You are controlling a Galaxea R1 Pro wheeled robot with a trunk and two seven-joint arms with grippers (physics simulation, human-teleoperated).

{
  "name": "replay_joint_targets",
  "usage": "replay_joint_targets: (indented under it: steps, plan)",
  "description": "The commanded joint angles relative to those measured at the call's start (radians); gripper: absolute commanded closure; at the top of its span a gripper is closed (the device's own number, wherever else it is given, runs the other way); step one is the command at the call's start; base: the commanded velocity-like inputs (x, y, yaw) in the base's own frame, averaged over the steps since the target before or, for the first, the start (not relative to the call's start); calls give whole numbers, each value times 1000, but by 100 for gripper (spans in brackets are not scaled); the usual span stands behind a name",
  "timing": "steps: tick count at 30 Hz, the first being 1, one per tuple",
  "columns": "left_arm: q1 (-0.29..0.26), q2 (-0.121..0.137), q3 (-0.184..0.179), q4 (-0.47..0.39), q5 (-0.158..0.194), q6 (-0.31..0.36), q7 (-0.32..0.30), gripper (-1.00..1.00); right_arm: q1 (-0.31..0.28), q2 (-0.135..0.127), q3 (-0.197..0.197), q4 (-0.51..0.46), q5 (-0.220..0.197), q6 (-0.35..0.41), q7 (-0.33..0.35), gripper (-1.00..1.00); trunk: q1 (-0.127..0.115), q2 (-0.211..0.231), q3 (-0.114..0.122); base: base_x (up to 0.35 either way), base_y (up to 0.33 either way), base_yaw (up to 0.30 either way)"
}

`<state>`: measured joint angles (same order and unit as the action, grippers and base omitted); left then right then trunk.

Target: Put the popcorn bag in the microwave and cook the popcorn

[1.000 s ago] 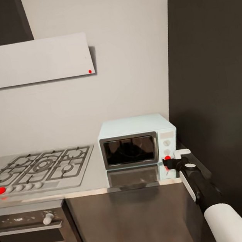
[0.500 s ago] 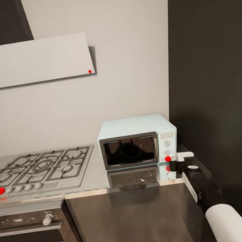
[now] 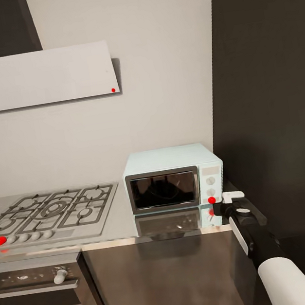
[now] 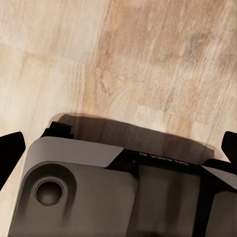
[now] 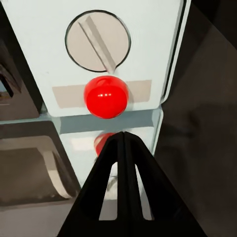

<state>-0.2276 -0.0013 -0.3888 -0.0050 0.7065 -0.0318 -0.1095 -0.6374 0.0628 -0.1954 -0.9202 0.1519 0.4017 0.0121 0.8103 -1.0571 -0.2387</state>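
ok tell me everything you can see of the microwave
The microwave is a small, pale mint-blue box with a dark glass door in a grey frame, shut. Its right-hand panel carries two round white knobs above a glossy red dot light. It stands upright on the glossy grey countertop, which mirrors its front, beside the hob. The right gripper, fingers together, points at the red light.

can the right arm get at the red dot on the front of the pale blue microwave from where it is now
Probably yes. The right claw, its fingers shut together, points straight at the round red dot light low on the pale mint-blue boxy microwave, just under a round knob. Nothing stands between them above the glossy grey countertop.
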Motion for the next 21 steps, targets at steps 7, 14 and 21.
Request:
replay_joint_targets:
  steps: [7,14,21]
  plan:
    - [-1,2,-8,2,10,-2,-4,-100,-1,0,-2,1,8,3,-1,100,0,-1,-1,47,0,0]
    - [-1,3,-8,2,8,-2,-4,-100,-1,4,-2,10,5,-4,-3,100,0,-1,-1,186,0,0]
    - [-1,3,-7,2,10,-2,-4,-100,-1,0,-2,62,5,-23,-4,100,0,-1,-1,189,0,0]
